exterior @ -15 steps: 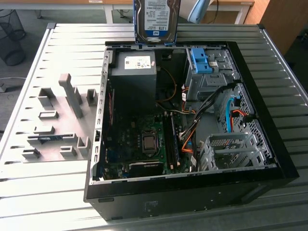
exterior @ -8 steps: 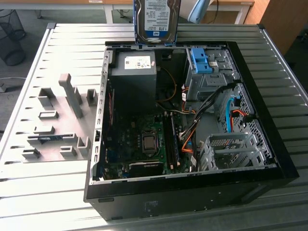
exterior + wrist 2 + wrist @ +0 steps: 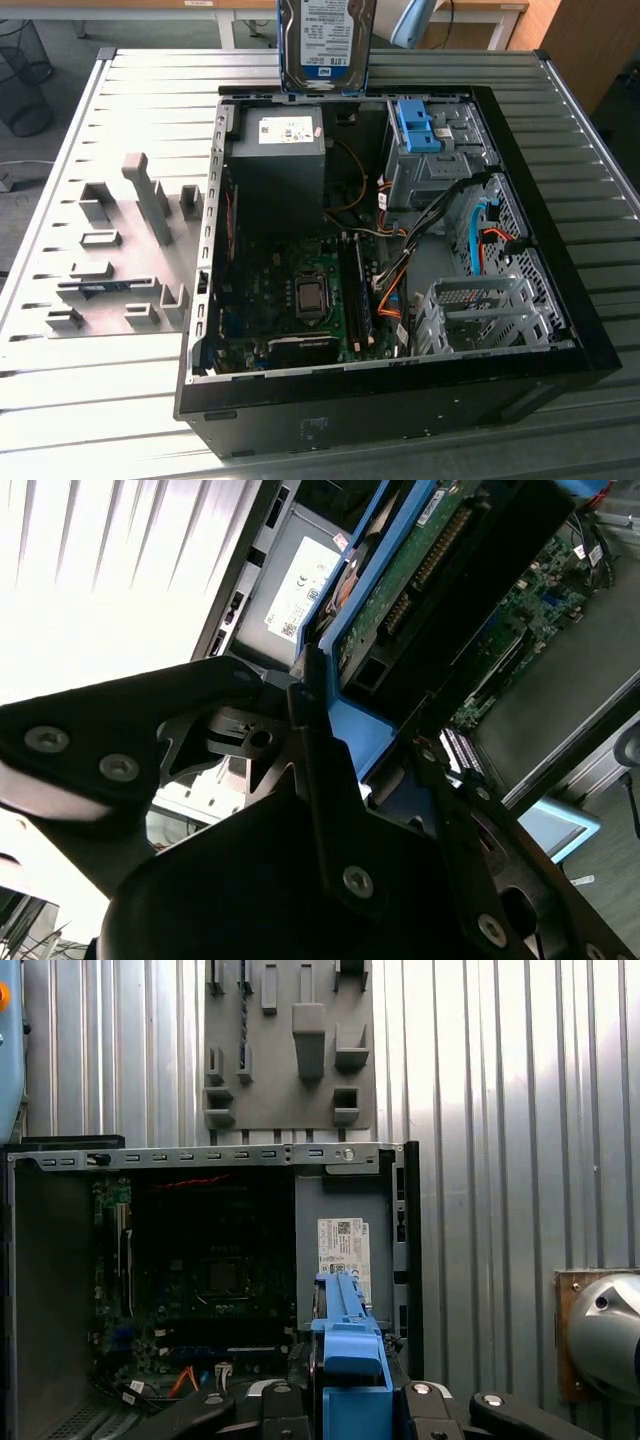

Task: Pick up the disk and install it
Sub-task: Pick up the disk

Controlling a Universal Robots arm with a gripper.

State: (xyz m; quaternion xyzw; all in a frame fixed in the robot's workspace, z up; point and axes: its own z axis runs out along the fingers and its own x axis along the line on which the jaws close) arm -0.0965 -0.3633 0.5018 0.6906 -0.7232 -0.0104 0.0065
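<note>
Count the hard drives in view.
1. The disk stands on edge above the power supply end of the open computer case, held in the gripper. Others may be hidden inside the drive cages.

Gripper (image 3: pixel 350 1408) clamped on disk (image 3: pixel 327 40), held high, wrist pointing down.

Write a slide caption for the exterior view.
Upright disk hangs above the open computer case, near its power supply, not yet installed.
</note>
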